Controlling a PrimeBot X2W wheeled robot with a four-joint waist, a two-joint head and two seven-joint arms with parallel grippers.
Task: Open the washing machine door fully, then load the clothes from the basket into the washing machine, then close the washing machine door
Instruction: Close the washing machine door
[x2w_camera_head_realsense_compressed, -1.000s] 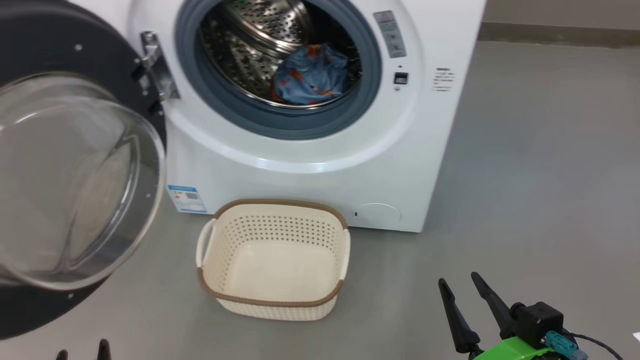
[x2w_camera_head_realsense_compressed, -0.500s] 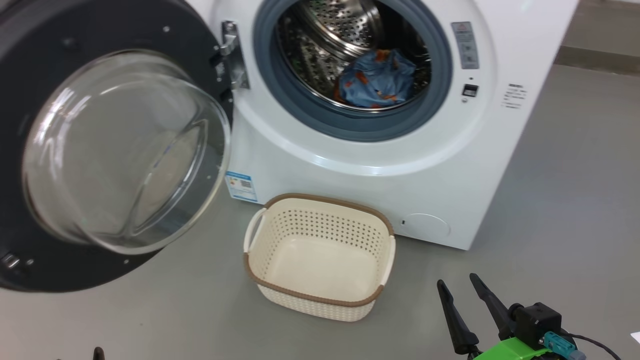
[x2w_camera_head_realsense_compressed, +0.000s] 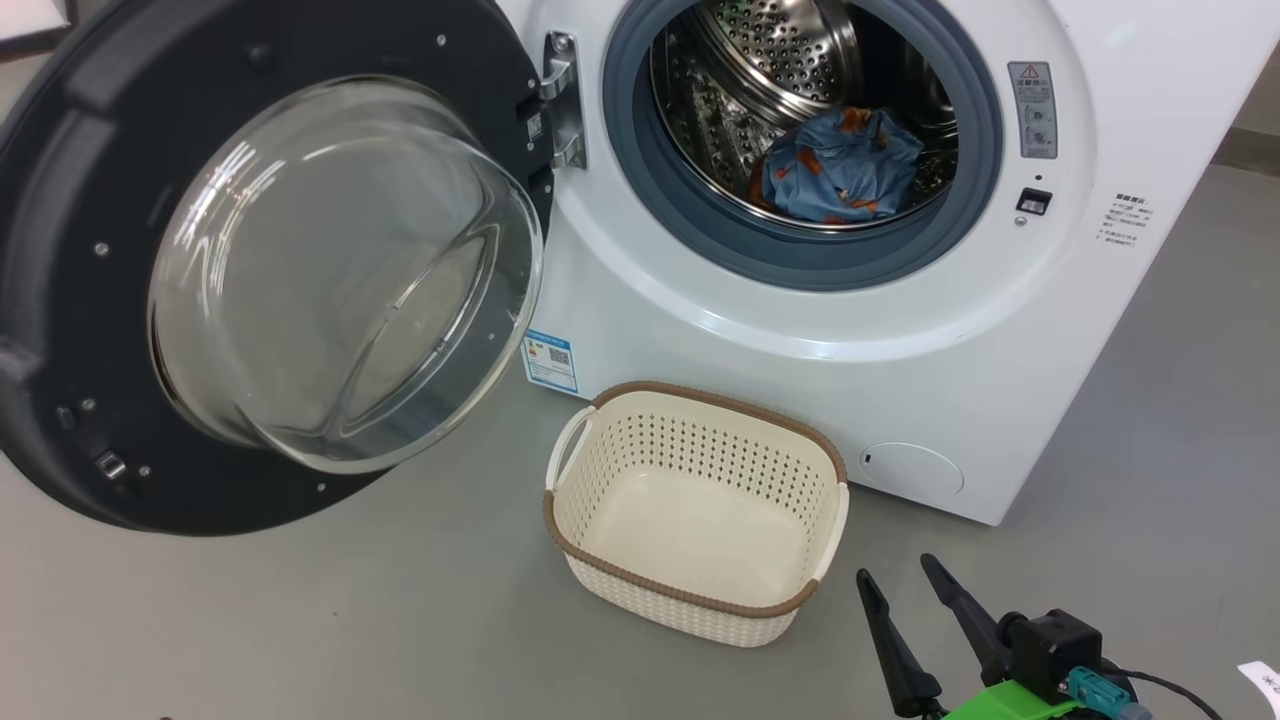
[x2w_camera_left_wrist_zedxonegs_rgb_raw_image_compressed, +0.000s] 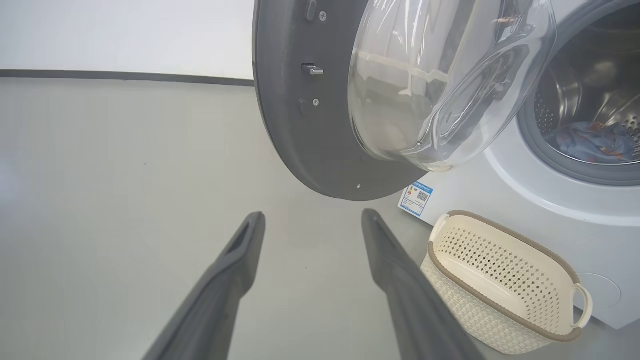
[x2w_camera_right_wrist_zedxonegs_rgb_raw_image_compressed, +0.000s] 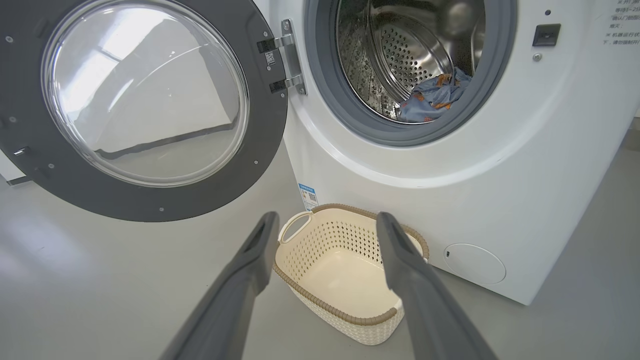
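Head cam has panned, nothing itself moved: right gripper (x2w_camera_head_realsense_compressed: 895, 570) and left gripper (x2w_camera_left_wrist_zedxonegs_rgb_raw_image_compressed: 312, 216) spread, empty; basket (x2w_camera_head_realsense_compressed: 700, 455) empty; washing machine door (x2w_camera_head_realsense_compressed: 340, 270) wide open, looks rigid, heavy, so push its black rim (x2w_camera_head_realsense_compressed: 60, 300) opposite the hinge (x2w_camera_head_realsense_compressed: 562, 100); clothes (x2w_camera_head_realsense_compressed: 840, 165) in the drum (x2w_camera_head_realsense_compressed: 790, 50).

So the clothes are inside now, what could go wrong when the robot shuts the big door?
The light blue cartoon-print clothes lie near the front of the steel drum, so the clear glass bowl of the round black-rimmed door might pinch them against the grey rubber gasket. The small cream perforated basket stands on the floor just below the opening; the robot could bump it while swinging the door.
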